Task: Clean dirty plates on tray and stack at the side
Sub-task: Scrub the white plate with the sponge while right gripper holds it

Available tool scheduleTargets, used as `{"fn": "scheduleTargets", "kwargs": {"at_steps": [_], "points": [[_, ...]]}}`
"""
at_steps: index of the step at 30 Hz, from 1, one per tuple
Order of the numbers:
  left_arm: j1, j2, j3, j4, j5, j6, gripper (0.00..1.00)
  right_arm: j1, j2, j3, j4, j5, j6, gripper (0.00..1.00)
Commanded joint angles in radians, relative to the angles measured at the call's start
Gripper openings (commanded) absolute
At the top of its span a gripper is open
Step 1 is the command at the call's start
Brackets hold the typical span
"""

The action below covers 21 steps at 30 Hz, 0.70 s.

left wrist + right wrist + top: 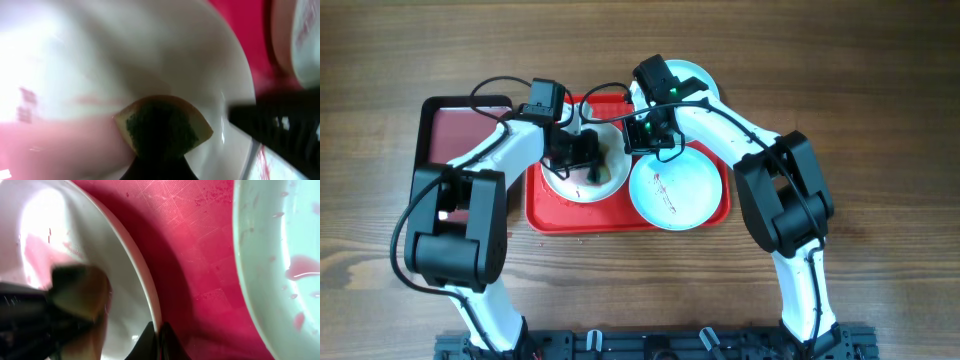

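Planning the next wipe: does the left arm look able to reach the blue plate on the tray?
Probably yes: the blue plate lies open beside the left gripper, though the right gripper partly crowds the gap.

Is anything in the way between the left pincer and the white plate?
No, nothing visible. The left pincer holds a sponge that is touching the white plate. The right pincer pinches that plate's rim.
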Motion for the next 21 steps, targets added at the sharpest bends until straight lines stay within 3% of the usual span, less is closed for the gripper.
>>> {"fn": "scheduleTargets", "kwargs": {"at_steps": [1, 4, 7, 11, 17, 21], "points": [[0.004, 0.055, -0.025, 0.027, -0.448, -0.165, 0.04, 0.005, 0.002, 0.018, 0.008, -0.084, -0.009, 0.04], [0.004, 0.055, -0.004, 0.033, -0.605, -0.208, 0.04, 0.005, 0.002, 0.018, 0.009, -0.083, -0.008, 0.04], [0.004, 0.055, -0.004, -0.040, -0.579, -0.250, 0.04, 0.005, 0.002, 0.018, 0.009, -0.068, 0.000, 0.04], [0.004, 0.055, -0.004, -0.204, -0.352, -0.247, 0.04, 0.005, 0.002, 0.018, 0.008, -0.068, -0.001, 0.04], [0.005, 0.055, -0.004, -0.363, 0.028, 0.048, 0.04, 0.004, 0.004, 0.018, 0.009, -0.069, -0.001, 0.04], [0.002, 0.055, -0.004, -0.360, 0.098, 0.108, 0.04, 0.004, 0.007, 0.018, 0.010, -0.076, 0.000, 0.04]]}}
